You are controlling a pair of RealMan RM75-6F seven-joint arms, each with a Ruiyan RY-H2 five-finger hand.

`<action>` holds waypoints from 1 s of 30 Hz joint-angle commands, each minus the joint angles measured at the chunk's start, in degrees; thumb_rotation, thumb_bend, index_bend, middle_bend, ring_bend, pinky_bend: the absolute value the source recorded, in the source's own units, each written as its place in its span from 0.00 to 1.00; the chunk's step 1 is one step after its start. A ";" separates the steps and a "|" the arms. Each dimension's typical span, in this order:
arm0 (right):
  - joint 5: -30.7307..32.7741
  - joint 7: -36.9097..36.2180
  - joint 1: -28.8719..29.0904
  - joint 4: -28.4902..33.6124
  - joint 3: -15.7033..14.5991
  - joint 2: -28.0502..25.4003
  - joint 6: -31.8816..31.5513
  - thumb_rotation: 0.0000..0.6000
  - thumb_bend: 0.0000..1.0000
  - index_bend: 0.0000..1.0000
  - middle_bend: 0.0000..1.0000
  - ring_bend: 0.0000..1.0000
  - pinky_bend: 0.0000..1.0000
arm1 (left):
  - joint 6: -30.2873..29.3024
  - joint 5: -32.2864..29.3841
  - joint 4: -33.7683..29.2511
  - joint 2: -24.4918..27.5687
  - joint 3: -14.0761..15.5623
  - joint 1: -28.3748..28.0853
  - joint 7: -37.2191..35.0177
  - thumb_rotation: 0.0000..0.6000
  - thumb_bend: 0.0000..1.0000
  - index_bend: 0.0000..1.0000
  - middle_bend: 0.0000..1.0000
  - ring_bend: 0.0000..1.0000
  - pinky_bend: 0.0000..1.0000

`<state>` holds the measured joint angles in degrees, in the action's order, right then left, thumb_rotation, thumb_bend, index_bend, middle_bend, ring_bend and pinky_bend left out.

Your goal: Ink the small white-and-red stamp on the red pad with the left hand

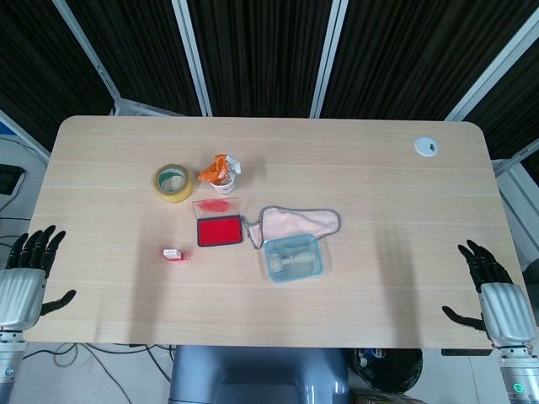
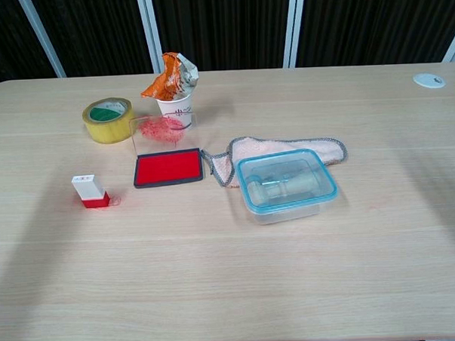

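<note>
While at rest: my robot hands flank the counter (image 1: 379, 252).
Left robot hand (image 1: 25, 273): fingers spread, holding nothing.
Right robot hand (image 1: 497, 290): likewise.
Stamp (image 2: 91, 191): upright, at 8 o'clock from the red pad (image 2: 167, 167).

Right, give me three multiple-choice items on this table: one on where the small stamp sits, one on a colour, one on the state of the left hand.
1. Where is the stamp?
A. On the ink pad
B. On the table, left of the ink pad
C. Inside the plastic box

2. What colour is the rim of the plastic box?
A. Blue
B. Yellow
C. Black

3. The left hand is:
A. Holding the stamp
B. Pressing the tape roll
C. Empty, fingers apart, at the table edge

Answers: B, the stamp stands apart from the pad on bare wood; A, the lid edge is blue; C, it touches nothing.
</note>
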<state>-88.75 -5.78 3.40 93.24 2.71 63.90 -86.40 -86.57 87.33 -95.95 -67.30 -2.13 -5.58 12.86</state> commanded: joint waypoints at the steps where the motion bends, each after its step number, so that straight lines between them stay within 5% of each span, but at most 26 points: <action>1: -0.04 -0.09 -0.02 -0.03 0.01 0.02 -0.07 1.00 0.07 0.00 0.00 0.00 0.18 | 0.00 0.00 0.01 0.01 0.01 0.01 0.01 1.00 0.00 0.00 0.00 0.00 0.01; 30: 1.40 -0.29 0.07 -0.15 0.43 0.11 0.64 1.00 0.07 0.00 0.00 0.00 0.18 | 6.03 -2.86 -2.66 0.25 -1.20 -3.40 4.05 1.00 0.00 0.00 0.00 0.00 0.01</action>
<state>-87.38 -6.04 3.46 93.10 3.13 64.04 -85.80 -81.63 85.18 -97.78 -67.26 -2.74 -8.08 16.00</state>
